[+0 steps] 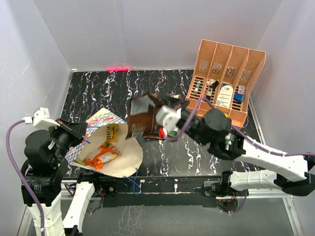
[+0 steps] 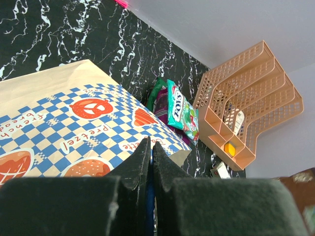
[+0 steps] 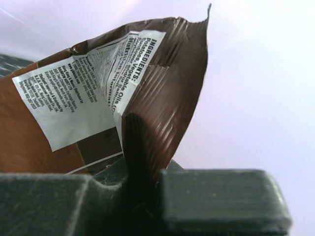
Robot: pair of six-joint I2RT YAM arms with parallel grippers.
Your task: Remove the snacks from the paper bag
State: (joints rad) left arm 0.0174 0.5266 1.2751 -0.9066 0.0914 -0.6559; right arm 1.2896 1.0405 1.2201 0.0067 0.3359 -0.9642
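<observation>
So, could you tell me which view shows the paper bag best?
Top external: the whole paper bag lies open, snacks visible inside. The left wrist view shows only its checked outside up close; the right wrist view shows none of it.

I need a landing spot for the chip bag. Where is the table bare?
Bare: the table strip behind the paper bag, left of the rack; and the near patch right of that bag. Crowded: around the snacks beside the chip bag.

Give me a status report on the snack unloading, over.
Left gripper shut on paper bag. Right gripper shut on brown chip bag, held aloft. Orange packets left inside. Mouth unblocked.
</observation>
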